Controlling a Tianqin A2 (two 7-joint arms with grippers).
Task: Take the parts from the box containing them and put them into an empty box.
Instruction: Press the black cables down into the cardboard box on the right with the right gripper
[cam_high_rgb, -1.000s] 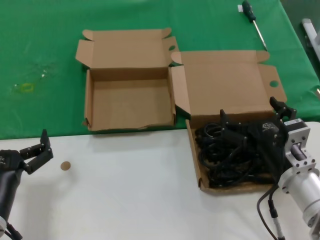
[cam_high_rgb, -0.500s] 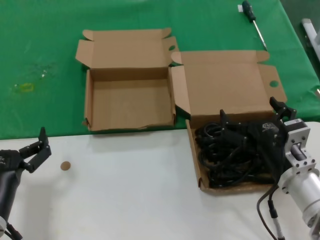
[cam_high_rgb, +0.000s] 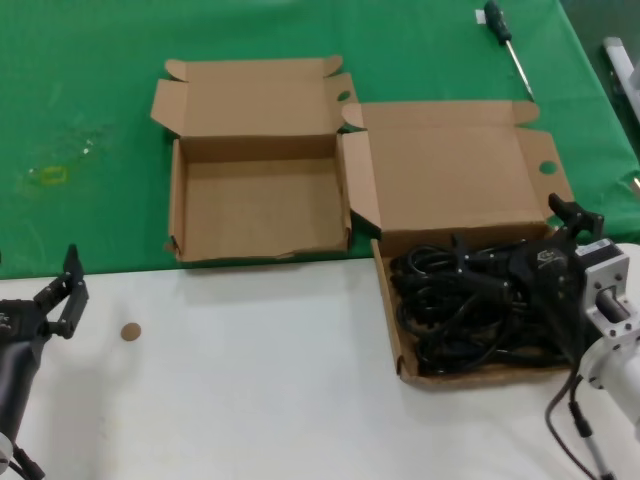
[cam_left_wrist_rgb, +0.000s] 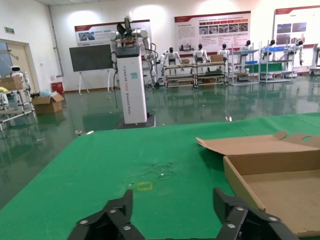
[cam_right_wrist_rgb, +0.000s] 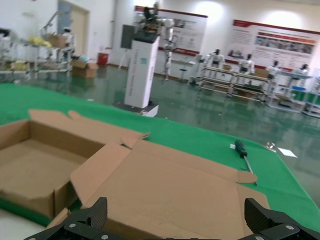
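The parts, black coiled cords (cam_high_rgb: 455, 315), fill the tray of the box containing them (cam_high_rgb: 392, 330), whose broad lid (cam_high_rgb: 450, 175) lies open behind. My right gripper (cam_high_rgb: 512, 232) hangs open just over the cords' far side, holding nothing. In the right wrist view its gripper (cam_right_wrist_rgb: 175, 215) spans that lid (cam_right_wrist_rgb: 175, 185); the cords are out of that view. The empty box (cam_high_rgb: 260, 215) stands to the left, also visible in the right wrist view (cam_right_wrist_rgb: 30, 165) and in the left wrist view (cam_left_wrist_rgb: 280, 190). My left gripper (cam_high_rgb: 62, 290) is closing at the table's near left edge (cam_left_wrist_rgb: 172, 207).
A screwdriver (cam_high_rgb: 505, 35) lies on the green cloth (cam_high_rgb: 80, 100) at the far right, seen as the screwdriver (cam_right_wrist_rgb: 243, 152) beyond the lid. A small brown disc (cam_high_rgb: 130, 331) rests on the white table (cam_high_rgb: 250, 400) near my left gripper.
My left gripper has partly closed, staying near the brown disc. My right gripper has shifted slightly right over the cords, still open.
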